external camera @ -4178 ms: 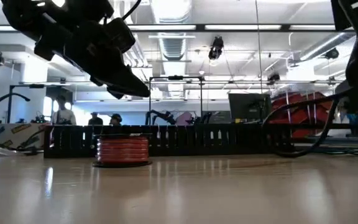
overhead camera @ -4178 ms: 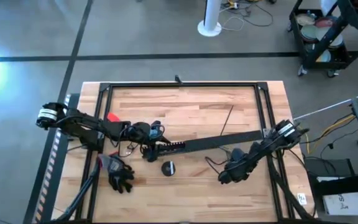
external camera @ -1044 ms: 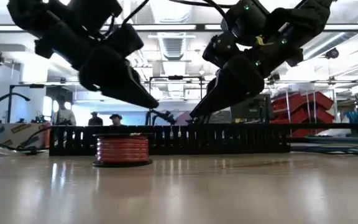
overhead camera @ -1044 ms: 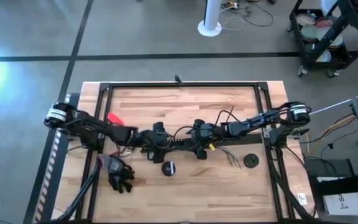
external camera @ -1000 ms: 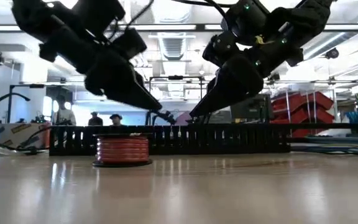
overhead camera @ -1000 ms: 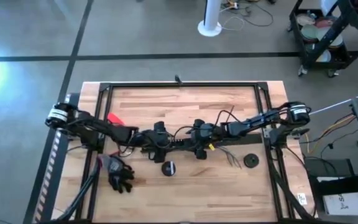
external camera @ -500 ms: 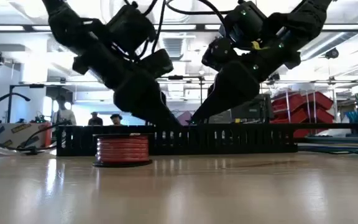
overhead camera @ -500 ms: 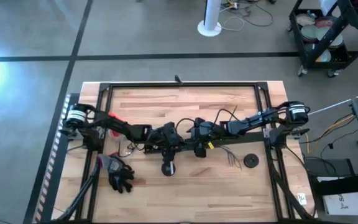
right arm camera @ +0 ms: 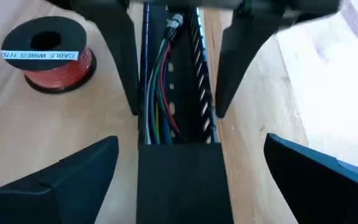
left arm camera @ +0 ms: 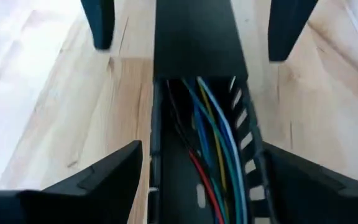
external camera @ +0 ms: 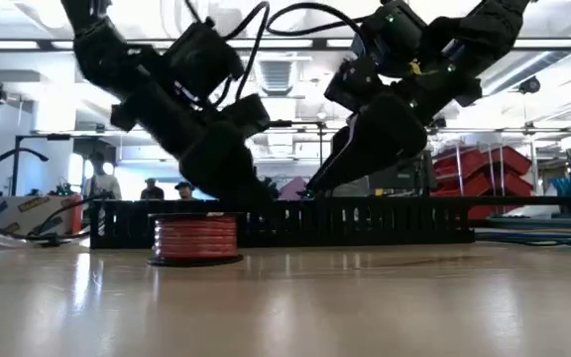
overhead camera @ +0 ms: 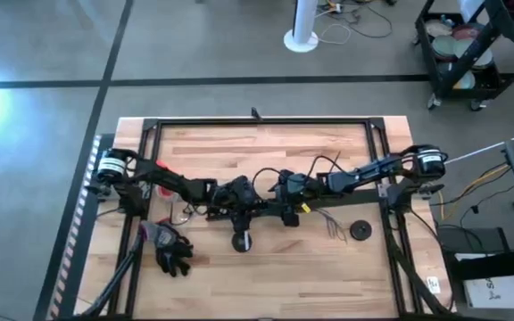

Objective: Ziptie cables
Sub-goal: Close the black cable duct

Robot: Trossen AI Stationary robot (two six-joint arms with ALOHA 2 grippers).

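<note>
A long black comb-toothed duct lies across the table's middle. Its open part holds the cables, coloured wires in blue, green, yellow and red. A black lid covers the rest. My left gripper is open, one finger on each side of the open duct, with narrow gaps. My right gripper faces it, open, with its fingers well apart on either side of the lid. In the high view the two grippers stand close together. I cannot make out the ziptie.
A red wire spool stands just near of the duct. A black glove lies at the near left, and a black disc and loose thin wires at the near right. A black frame borders the table.
My left gripper has gone toward the table's right edge and down, from beside the duct's left end to astride the duct, close to my right gripper. The duct has slid a little toward the table's right.
</note>
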